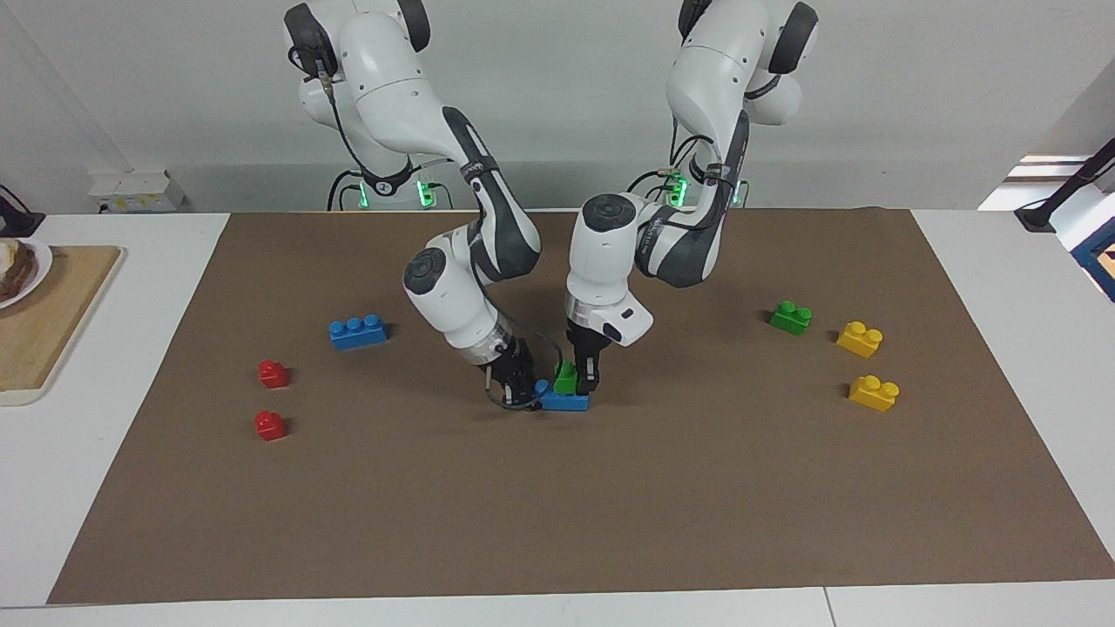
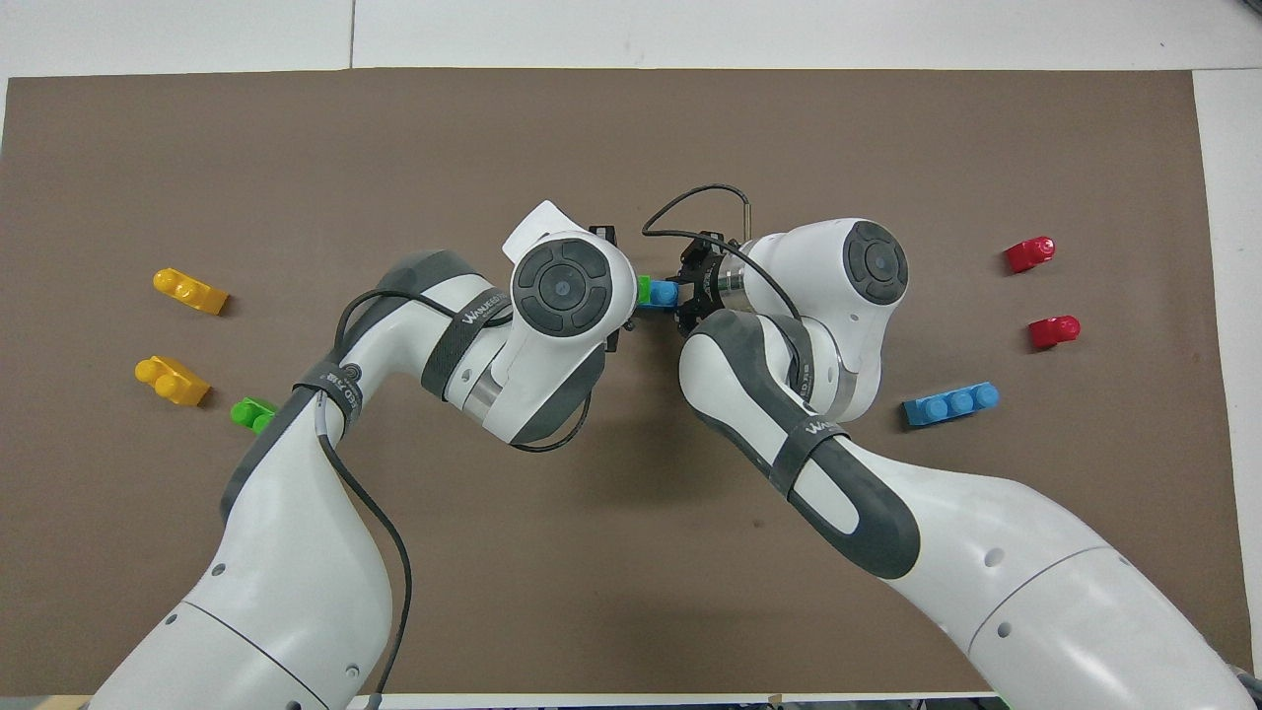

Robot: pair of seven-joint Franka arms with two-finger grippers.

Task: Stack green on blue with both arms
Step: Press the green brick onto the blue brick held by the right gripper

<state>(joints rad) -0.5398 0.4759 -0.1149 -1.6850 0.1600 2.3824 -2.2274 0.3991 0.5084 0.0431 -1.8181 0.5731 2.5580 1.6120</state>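
A white tabletop (image 1: 1002,287) is covered by a brown mat (image 1: 557,505), with a pale wall seen above it. Near the middle of the mat, a blue 3-stud brick (image 1: 566,401) lies flat, and a green 2-stud brick (image 1: 566,377) is set on top of it at the end toward the left arm.

The left end effector (image 1: 585,376) is lowered from above and is clamped on the green 2-stud brick. The right end effector (image 1: 520,392) is tilted in from the right arm's end of the tabletop and is clamped on the end of the blue 3-stud brick, where 1 blue stud (image 2: 665,293) is left uncovered beside the green one.

A second blue brick (image 1: 358,332) is seen lying on the mat toward the right arm's end, nearer to the robots than 2 small red bricks (image 1: 273,374) placed close together. Toward the left arm's end, a second green brick (image 1: 791,317) is found just beside 2 yellow bricks (image 1: 860,339). A wooden board (image 1: 39,322) is rested on the bare tabletop past the mat, at the right arm's end.
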